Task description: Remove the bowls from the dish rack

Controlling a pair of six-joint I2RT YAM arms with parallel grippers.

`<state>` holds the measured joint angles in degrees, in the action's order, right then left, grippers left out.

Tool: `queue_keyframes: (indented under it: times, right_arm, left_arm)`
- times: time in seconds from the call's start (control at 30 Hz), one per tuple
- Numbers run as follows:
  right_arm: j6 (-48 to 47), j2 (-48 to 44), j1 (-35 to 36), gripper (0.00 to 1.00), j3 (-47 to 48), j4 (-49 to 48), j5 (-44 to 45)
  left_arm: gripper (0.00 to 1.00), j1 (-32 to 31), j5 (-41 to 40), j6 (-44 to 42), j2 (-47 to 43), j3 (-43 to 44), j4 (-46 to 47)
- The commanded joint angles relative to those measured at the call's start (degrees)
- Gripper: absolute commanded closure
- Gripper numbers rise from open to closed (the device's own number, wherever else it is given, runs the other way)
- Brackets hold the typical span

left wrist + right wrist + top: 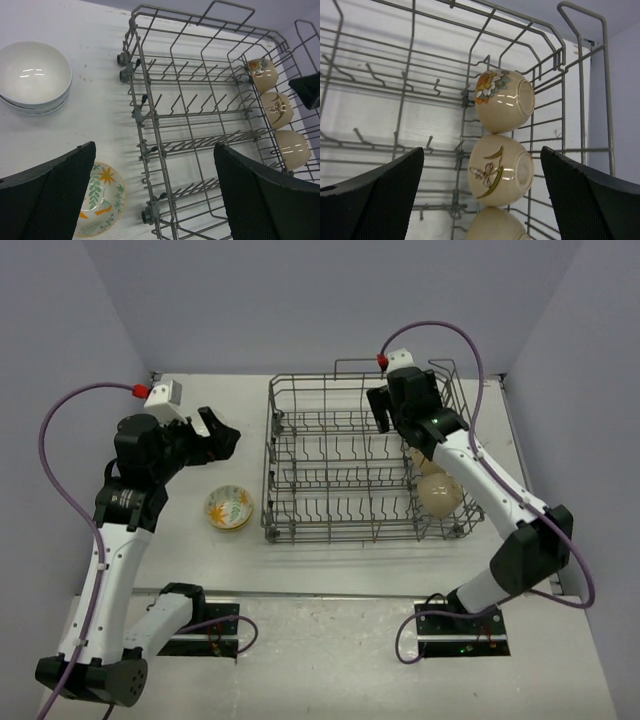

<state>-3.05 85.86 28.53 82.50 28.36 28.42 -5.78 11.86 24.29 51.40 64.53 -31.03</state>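
Observation:
The dark wire dish rack (330,536) stands mid-table. Three beige bowls lie on their sides in a row along its right end: one with an orange flower (504,100), one with a leaf sprig (500,170), one plain (492,225). My right gripper (482,197) is open above them, empty; it shows over the rack's right side in the top view (392,418). A floral bowl (229,507) sits upright on the table left of the rack. Stacked white bowls (34,75) sit further left. My left gripper (222,432) is open and empty, above the table left of the rack.
The rack has raised handle loops (580,30) and rows of upright tines (190,105). The side wall stands close to the rack's right end. In the left wrist view the three racked bowls (276,109) show at the far right.

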Motion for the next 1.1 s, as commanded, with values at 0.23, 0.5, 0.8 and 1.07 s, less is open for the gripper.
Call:
queue_keyframes:
  times: [0.23,0.5,0.8,1.07]
  right_arm:
    - [-14.87,17.57,-2.17,0.01,14.08,0.47,5.31]
    - [-17.69,25.66,-3.13,0.01,15.59,0.38,11.3]
    - [-17.69,26.9,-6.74,0.01,11.81,-4.72,9.9]
    - [-19.45,29.53,-8.05,0.01,11.81,-5.33,10.16]
  left_arm:
    - [0.0,-2.04,-7.55,-3.99,-3.5,-11.62,5.8]
    - [0.0,-2.83,-13.77,-4.25,-7.36,-14.61,5.45]
    - [0.0,-4.41,-15.11,-4.69,-7.45,-15.05,4.48]
    - [0.0,-5.29,-15.72,-4.96,-7.98,-15.31,4.31]
